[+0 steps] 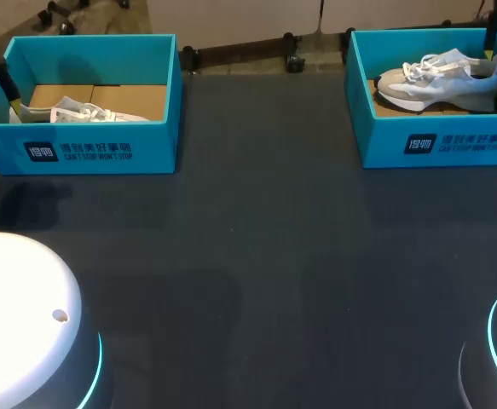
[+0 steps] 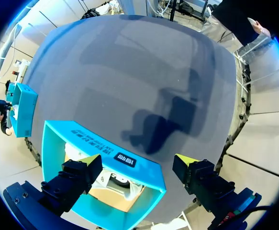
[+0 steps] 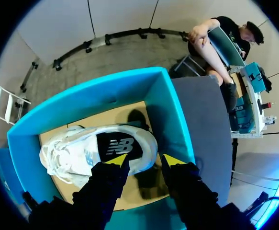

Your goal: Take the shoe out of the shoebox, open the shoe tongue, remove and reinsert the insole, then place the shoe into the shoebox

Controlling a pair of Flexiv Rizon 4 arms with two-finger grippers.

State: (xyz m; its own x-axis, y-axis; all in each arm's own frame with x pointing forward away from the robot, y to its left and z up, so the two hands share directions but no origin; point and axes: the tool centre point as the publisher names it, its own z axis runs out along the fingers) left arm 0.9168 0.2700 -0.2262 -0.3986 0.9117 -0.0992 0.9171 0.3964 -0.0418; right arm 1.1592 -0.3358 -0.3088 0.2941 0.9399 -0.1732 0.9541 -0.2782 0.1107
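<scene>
The grey-white shoe (image 1: 440, 81) is found inside the R shoebox (image 1: 440, 145), at approx. 1 o'clock on the table (image 1: 257, 256), w/ toe turned to 9 o'clock and heel to 3 o'clock; it is laid on the box's brown cardboard floor (image 3: 129, 112). In the right wrist view the R gripper (image 3: 145, 160) is held above the heel end, fingers spread a little and nothing pinched: one yellow tip is seen over the shoe's black logo patch (image 3: 119, 146), the other just past the heel, over the floor near the box's end wall. Contact w/ the shoe cannot be told. A second shoe, the white shoe (image 1: 86, 112), is kept in the L shoebox (image 1: 95, 149) at approx. 10 o'clock, mostly hidden by the printed front wall. The L gripper (image 2: 138, 160) is spread wide above that box, nothing gripped: one tip is placed over the box's inside, the other over bare table outside the printed wall, so the wall is straddled. The boxes are set well apart, w/ dark table between them.
</scene>
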